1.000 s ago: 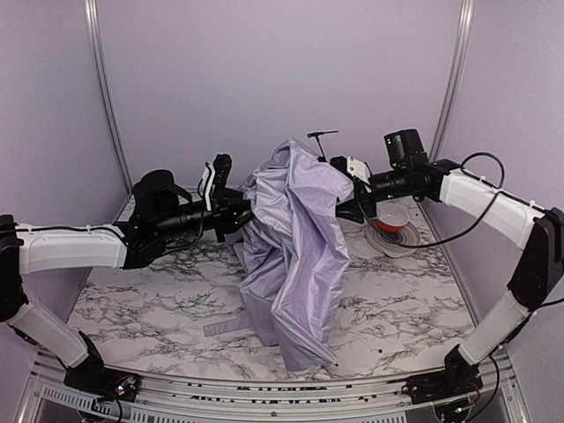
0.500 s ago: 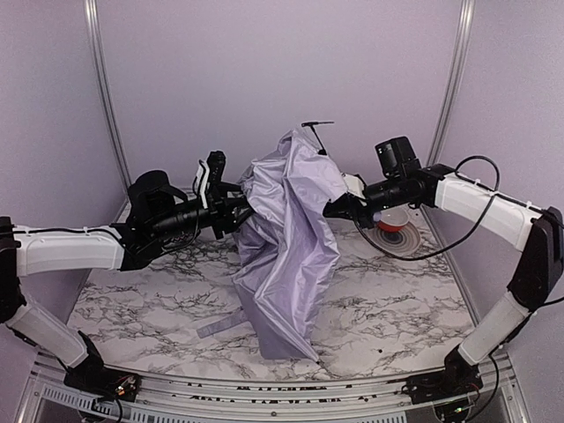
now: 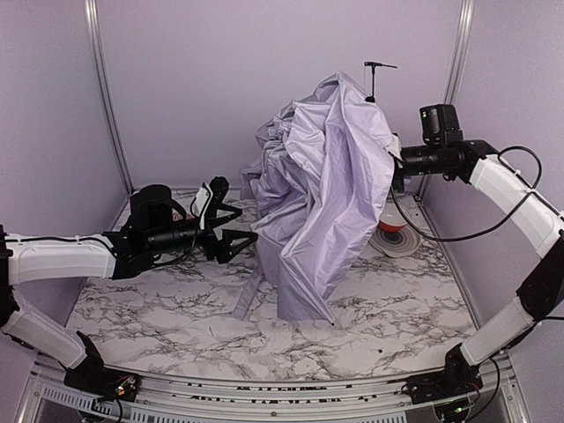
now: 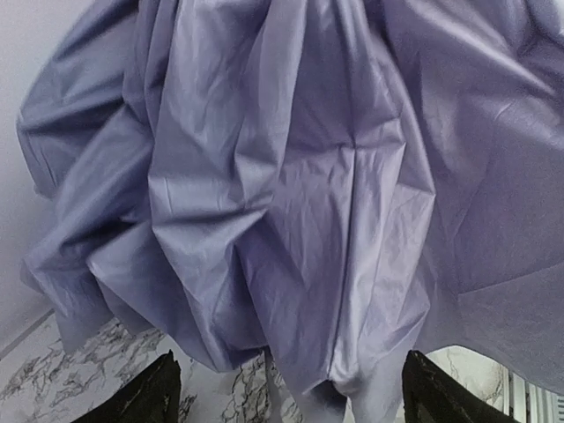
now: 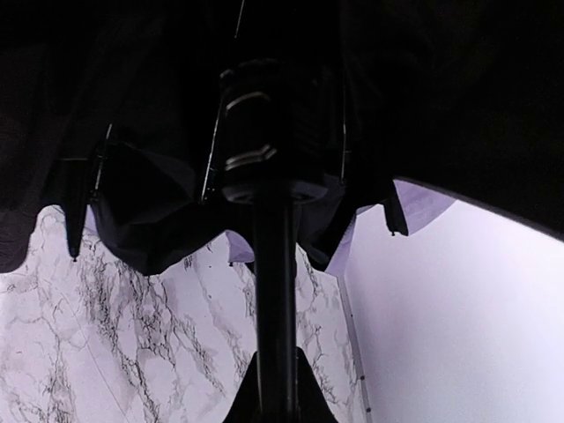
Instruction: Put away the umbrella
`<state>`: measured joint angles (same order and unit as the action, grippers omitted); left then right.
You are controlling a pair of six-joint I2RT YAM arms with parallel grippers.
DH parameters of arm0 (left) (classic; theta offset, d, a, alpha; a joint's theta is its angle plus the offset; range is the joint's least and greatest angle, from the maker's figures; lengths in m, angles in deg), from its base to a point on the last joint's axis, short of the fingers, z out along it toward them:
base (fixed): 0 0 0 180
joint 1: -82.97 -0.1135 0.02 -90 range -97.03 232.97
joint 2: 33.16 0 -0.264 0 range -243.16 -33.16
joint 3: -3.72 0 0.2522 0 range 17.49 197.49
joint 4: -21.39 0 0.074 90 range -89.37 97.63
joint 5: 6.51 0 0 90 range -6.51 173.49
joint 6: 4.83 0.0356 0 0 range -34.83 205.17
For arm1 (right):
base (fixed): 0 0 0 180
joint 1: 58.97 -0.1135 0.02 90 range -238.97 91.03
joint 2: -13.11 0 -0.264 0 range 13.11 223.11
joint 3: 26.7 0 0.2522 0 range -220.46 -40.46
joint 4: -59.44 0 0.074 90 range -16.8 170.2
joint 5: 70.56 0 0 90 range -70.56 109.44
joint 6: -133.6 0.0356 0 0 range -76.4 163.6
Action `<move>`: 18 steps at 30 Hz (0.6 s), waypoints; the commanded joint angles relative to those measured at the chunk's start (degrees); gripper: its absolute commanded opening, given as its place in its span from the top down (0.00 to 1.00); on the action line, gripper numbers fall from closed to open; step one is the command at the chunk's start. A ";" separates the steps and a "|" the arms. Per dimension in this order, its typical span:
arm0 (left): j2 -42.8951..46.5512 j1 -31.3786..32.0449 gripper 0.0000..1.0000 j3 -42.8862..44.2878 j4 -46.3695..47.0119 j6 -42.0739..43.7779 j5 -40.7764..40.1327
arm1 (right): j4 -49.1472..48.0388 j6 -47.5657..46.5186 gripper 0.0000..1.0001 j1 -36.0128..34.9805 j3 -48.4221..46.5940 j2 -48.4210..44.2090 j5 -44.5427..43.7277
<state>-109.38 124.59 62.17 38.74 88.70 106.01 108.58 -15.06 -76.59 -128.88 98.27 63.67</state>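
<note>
The umbrella (image 3: pixel 326 185) hangs half-collapsed high over the middle of the table, shiny lavender fabric draped down, one black rib tip (image 3: pixel 379 66) sticking out on top. My right gripper (image 3: pixel 394 166) reaches under the canopy from the right. In the right wrist view it (image 5: pixel 275 392) is shut on the thin black shaft (image 5: pixel 273 282), with the black lining (image 5: pixel 176 106) overhead. My left gripper (image 3: pixel 233 220) stands open just left of the fabric, apart from it. The left wrist view shows its fingertips (image 4: pixel 145 397) wide apart below the lavender folds (image 4: pixel 291 203), nothing between them.
A red and white bowl on a plate (image 3: pixel 392 238) sits at the back right, behind the hanging fabric. A lavender strap (image 3: pixel 247 295) trails from the umbrella down to the marble tabletop (image 3: pixel 159 308). Lavender walls close in the back and both sides.
The right gripper closed on the shaft and lifted the umbrella up and to the right. The left gripper opened, let go of the fabric and dropped back lower to the left.
</note>
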 commanded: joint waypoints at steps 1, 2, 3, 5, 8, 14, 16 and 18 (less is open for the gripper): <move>-6.80 0.17 0.13 2.05 -3.98 1.72 -0.90 | 2.95 -3.09 1.00 -0.38 -2.95 -3.00 7.72; -8.16 0.31 0.13 3.05 -3.88 1.67 -0.87 | 3.01 -3.13 1.00 -0.39 -2.87 -3.13 8.53; -9.51 0.53 0.13 4.07 -3.64 1.61 -1.26 | 3.11 -3.13 1.00 -0.47 -2.89 -3.23 9.37; -11.68 1.23 0.13 5.81 -2.26 1.00 -2.15 | 3.12 -2.84 1.00 -0.83 -2.88 -3.21 10.14; -14.37 2.33 0.22 7.39 2.17 -0.16 -1.54 | 2.69 -2.23 1.00 -2.15 -2.44 -2.88 9.96; -14.37 4.66 0.62 7.36 13.86 -1.88 -0.59 | 2.43 -0.61 1.00 -6.26 0.16 -1.63 5.57; -14.37 5.18 0.77 8.32 15.13 -0.64 -1.81 | 3.24 -0.38 1.00 -8.35 0.60 -0.81 4.86; -14.75 5.31 0.88 9.85 15.46 0.35 -1.85 | 3.95 0.08 1.00 -10.32 0.87 0.16 4.55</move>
<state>-124.25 129.23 68.34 46.94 87.58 104.35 111.88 -17.29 -83.09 -128.27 96.74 68.26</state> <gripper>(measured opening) 0.191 0.051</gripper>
